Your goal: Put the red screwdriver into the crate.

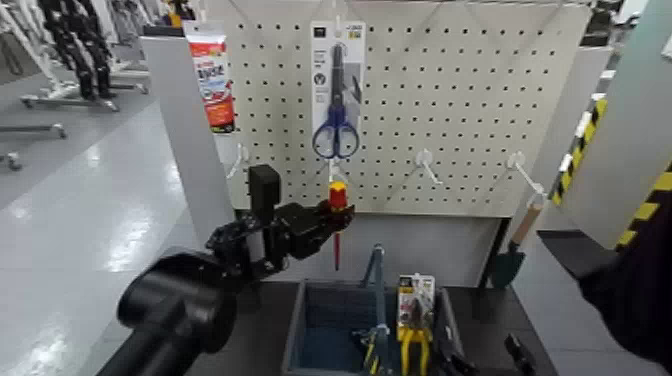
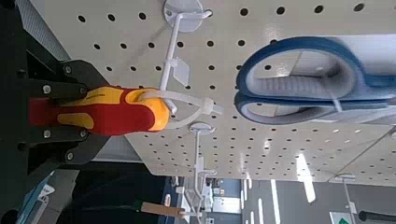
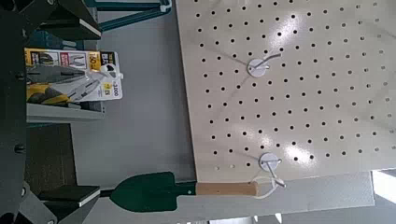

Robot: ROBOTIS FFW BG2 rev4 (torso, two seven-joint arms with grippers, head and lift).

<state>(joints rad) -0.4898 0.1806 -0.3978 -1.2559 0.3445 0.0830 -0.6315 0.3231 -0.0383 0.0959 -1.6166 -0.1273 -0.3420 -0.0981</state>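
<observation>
One hand, the left (image 1: 341, 212), grips the red screwdriver (image 1: 338, 196) upright beside the pegboard, at eleven o'clock from the crate (image 1: 299, 328); the right (image 1: 487, 362) waits at three. Pulling back unevenly might snag the handle's loop (image 2: 193, 105) and twist the tool loose.

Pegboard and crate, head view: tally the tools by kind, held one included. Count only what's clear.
Screwdriver: 1, red, in the left hand
Scissors: 1, blue-handled, carded, on the pegboard
Pliers: 1, yellow-handled, carded, at the crate
Trowel: 1, green with wooden handle, hanging
Total: 4
</observation>
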